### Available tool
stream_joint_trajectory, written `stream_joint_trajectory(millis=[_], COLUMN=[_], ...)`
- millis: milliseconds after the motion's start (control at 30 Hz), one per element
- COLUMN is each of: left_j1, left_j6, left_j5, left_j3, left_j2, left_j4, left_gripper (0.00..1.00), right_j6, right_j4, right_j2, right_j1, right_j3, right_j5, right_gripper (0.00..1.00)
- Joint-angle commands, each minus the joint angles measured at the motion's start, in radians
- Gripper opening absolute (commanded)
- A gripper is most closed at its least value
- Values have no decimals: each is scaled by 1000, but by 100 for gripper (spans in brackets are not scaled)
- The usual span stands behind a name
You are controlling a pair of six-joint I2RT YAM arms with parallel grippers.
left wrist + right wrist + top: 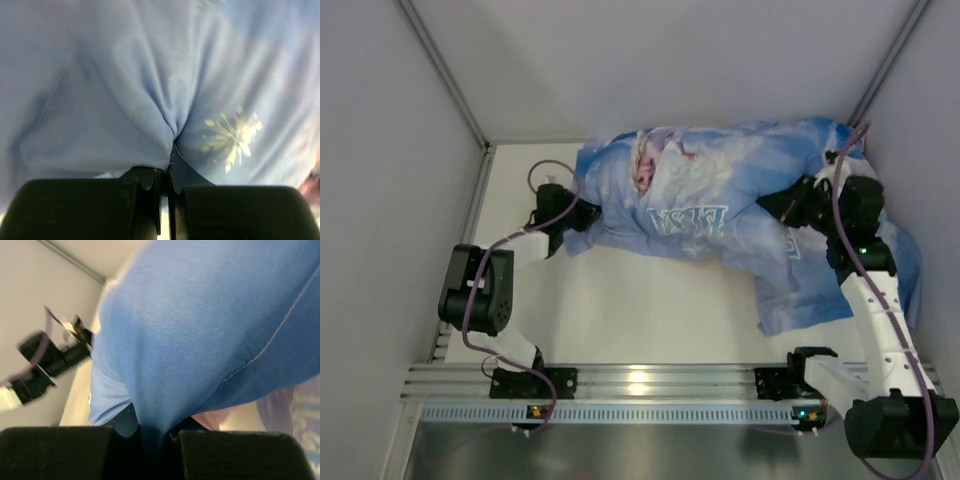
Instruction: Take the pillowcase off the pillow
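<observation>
The pillowcase (720, 190), light blue with an Elsa print and upside-down lettering, lies rumpled across the back of the table and bulges over what it covers. The pillow is hidden under the fabric. My left gripper (578, 215) sits at the cloth's left end. In the left wrist view this gripper (167, 172) is shut on a pinched fold of the pillowcase (100, 100). My right gripper (782, 205) holds up the right part of the cloth. Seen from the right wrist, it (155, 427) is shut on blue pillowcase (200, 330) fabric, with a pale pink face showing just beside it.
Grey enclosure walls (380, 150) stand close on the left, back and right. A metal rail (640, 385) carrying both arm bases runs along the near edge. White tabletop (640, 300) lies between rail and cloth. My left arm (45, 360) shows in the right wrist view.
</observation>
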Motion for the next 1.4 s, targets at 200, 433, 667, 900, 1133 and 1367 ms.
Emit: stream_joint_trajectory(millis=[200, 433, 667, 900, 1133, 1367], left_j1=[-543, -726, -847, -903, -904, -901], left_j6=[103, 140, 134, 135, 230, 305], left_j5=[-98, -225, -659, -727, -628, -651], left_j3=[155, 134, 11, 107, 216, 291], left_j2=[-7, -80, -644, -972, -1177, -1240], left_j4=[-156, -244, -651, -909, -881, -878], left_gripper=[0, 76, 99, 95, 82, 80], right_j6=[22, 59, 45, -131, -155, -99], right_j4=[-39, 21, 128, -28, -99, 82], right_j2=[23, 163, 273, 601, 1005, 1307], right_j1=[-11, -11, 140, 502, 677, 801], right_j3=[679, 860, 848, 1142, 1615, 1575], right_j5=[16, -140, -202, 7, 32, -50], right_gripper=[0, 0, 0, 0, 0, 17])
